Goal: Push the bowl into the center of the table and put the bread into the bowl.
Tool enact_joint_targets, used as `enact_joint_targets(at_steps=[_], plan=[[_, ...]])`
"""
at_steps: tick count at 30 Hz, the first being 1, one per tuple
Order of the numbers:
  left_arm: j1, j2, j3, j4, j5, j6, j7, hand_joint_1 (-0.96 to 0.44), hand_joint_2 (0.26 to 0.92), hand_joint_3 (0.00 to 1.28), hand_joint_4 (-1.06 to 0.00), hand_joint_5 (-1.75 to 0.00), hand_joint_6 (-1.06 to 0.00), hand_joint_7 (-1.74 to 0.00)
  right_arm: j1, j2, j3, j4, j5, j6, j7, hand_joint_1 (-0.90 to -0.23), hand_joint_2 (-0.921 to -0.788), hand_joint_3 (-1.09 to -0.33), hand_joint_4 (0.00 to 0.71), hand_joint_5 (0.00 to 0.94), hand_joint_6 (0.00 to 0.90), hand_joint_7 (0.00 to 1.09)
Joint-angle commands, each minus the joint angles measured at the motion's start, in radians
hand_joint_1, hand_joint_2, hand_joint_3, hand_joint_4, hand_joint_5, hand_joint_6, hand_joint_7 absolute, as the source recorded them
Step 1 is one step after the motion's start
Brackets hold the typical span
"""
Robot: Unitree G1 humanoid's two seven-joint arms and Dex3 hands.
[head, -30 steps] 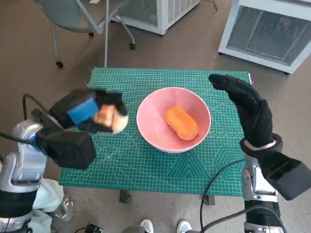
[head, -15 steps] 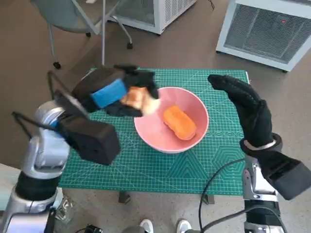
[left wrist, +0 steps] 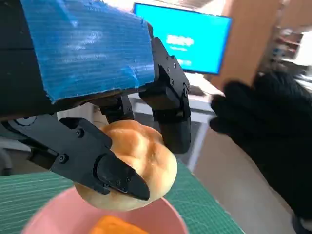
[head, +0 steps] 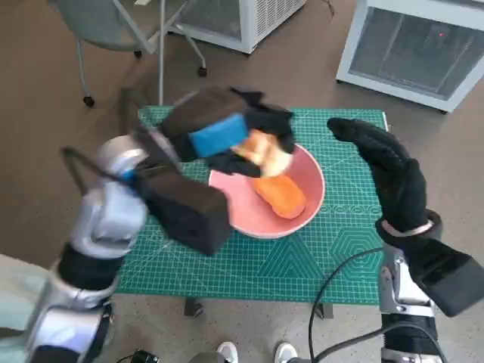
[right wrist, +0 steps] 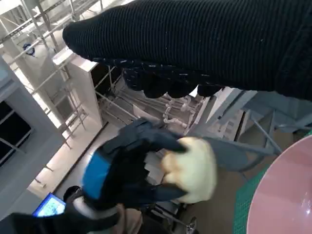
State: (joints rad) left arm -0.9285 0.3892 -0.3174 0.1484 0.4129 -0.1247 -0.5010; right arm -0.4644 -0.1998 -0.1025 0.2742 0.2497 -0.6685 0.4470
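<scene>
My left hand holds a pale bread roll above the pink bowl. In the left wrist view the roll is gripped between black fingers just over the bowl's rim. An orange bread piece lies inside the bowl. My gloved right hand stands raised and spread to the right of the bowl, holding nothing. The right wrist view shows the left hand with the roll beside the bowl's edge.
The bowl sits near the middle of a green cutting mat covering the small table. A chair stands behind at the left and white units at the back right. Shoes show below the table's front edge.
My left hand has carried the roll to the right from the mat's left side to above the bowl. The right hand has stayed in place.
</scene>
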Motion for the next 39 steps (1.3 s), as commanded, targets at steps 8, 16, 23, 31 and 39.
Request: enact_joint_targets(at_steps=[8,16,23,31,39], plan=[[-0.099,-0.089,-0.073,0.365,0.041,-0.167,0.066,0.00,0.911,0.07,-0.73,-1.15,-0.63,-1.14,0.040,-0.014,-0.016,-0.028,-0.034,0.023,-0.037,-0.657,-0.921,-0.804,0.042,0.000,-0.001,0.30],[-0.140,-0.125,-0.104,0.562,0.056,-0.154,0.041,-0.04,0.899,0.12,-0.46,-0.36,-0.40,-0.49,0.048,-0.017,-0.019,-0.040,-0.045,0.024,-0.056,-0.652,-0.921,-0.803,0.044,0.001,-0.001,0.31],[-0.127,-0.121,-0.108,0.535,0.071,-0.087,0.014,-0.19,0.894,0.02,-0.22,-0.02,-0.31,-0.06,0.046,-0.019,-0.019,-0.039,-0.052,0.020,-0.068,-0.652,-0.921,-0.800,0.043,0.001,-0.001,0.31],[-0.088,-0.083,-0.064,0.527,0.011,-0.206,0.031,-0.29,0.895,0.01,-0.10,0.00,-0.27,-0.01,0.039,-0.021,-0.020,-0.035,-0.047,0.022,-0.072,-0.660,-0.921,-0.796,0.044,0.001,-0.001,0.32],[-0.060,-0.045,0.017,0.521,-0.104,-0.290,-0.015,-0.34,0.892,0.00,-0.01,0.00,-0.24,0.00,0.033,-0.025,-0.021,-0.042,-0.046,0.030,-0.075,-0.663,-0.921,-0.790,0.046,0.002,-0.001,0.33]])
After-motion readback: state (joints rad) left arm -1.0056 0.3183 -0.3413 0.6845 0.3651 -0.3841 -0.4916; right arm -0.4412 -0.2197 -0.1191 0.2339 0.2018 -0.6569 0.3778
